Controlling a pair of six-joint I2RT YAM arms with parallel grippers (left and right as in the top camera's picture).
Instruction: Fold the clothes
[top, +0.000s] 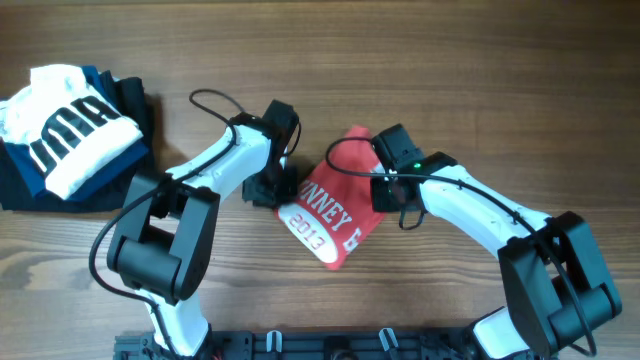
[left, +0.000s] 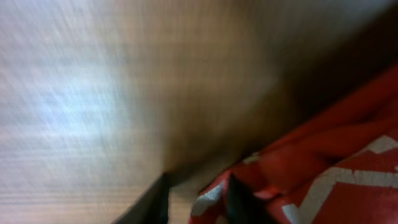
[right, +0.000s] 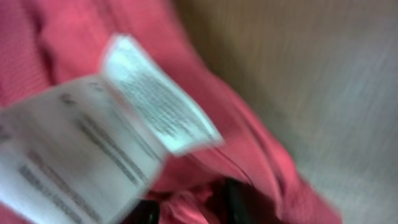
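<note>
While both wrist views are smeared with motion blur, the overhead view is sharp enough to log the layout.

- Wooden table (top: 480, 80): bare brown planks under everything.
- Left arm (top: 215, 165) and right arm (top: 480, 210): white links with black joints. They bend inward and meet the red T-shirt (top: 335, 215) from its two sides.
- Pile of other garments: a white garment (top: 70, 125) with black block letters lies on top of a navy garment (top: 30, 185). The pile sits well apart from the T-shirt, beyond the left arm.
- T-shirt: a bunched, partly folded bundle lying on the table between the two arms. Its long axis runs from a narrow far tip down to a blunt near end, which leans slightly toward the left arm. The white lettering runs slantwise across the bundle, with "2013" (top: 308, 232) toward the near end.
- Left gripper (left: 198, 202): at the T-shirt's left edge. Two dark fingers (left: 152, 205) show at the bottom of its view, set fairly narrow, with red cloth at them. I cannot tell whether they clamp the cloth.
- Right gripper (right: 189, 208): at the T-shirt's right edge near the far tip. Red fabric bunches between its dark fingers (right: 239, 199), and whether it is gripped is unclear.
- Care labels (right: 124, 124): white printed tags lying on the red cloth just above the right fingers. The print is unreadable.
</note>
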